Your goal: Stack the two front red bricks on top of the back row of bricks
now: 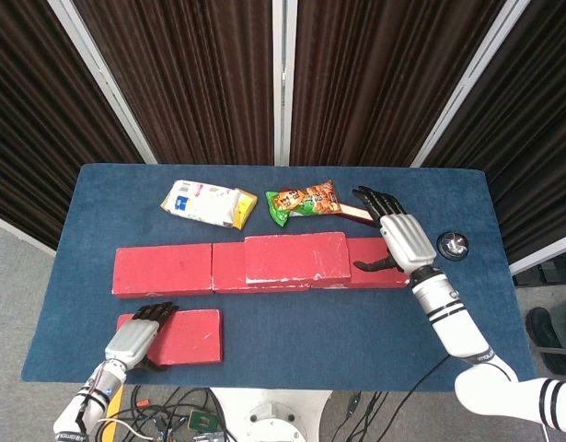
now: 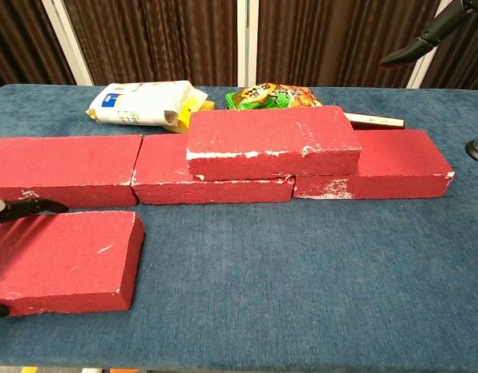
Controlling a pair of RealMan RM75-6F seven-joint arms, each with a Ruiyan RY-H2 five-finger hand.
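Left hand [image 1: 132, 338] grips, apparently, the left end of the front brick [image 1: 181, 335] near the table [image 1: 292, 345] edge, while right hand [image 1: 399, 236] hovers spread beside the stacked brick [image 1: 295, 257].

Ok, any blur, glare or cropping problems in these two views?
Head view: sharp, evenly lit, no glare; both the left hand and the right hand show whole. Chest view: sharp too, soft shadows under the bricks, but the front brick is cropped at the left edge.

Each silver-backed robot hand, left [image 1: 133, 339] and right [image 1: 398, 234], carries slim black fingers. Behind them run white forearms banded with black rings.
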